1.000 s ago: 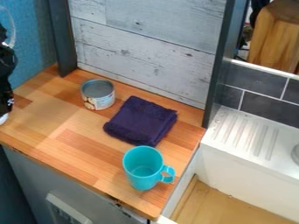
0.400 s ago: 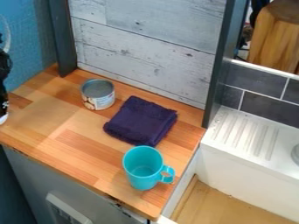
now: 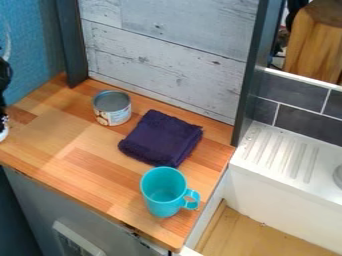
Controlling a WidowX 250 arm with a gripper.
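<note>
Sitting at left edge: gripper (image 3: 3, 126), can't tell wide or narrow. Labelled tin (image 3: 112, 113), print illegible, beside purple cloth (image 3: 160, 138); mug (image 3: 163, 194) nearby.

To the left of the folded cloth (image 3: 160, 137), bare surface (image 3: 63, 142) leaves passage, while the can (image 3: 113, 113) at its upper left, the mug (image 3: 161, 197) below and the upright panel (image 3: 163, 60) behind stand as obstacles.

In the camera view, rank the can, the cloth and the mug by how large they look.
1. Cloth
2. Mug, close behind and helped by sitting nearer the camera
3. Can
</note>
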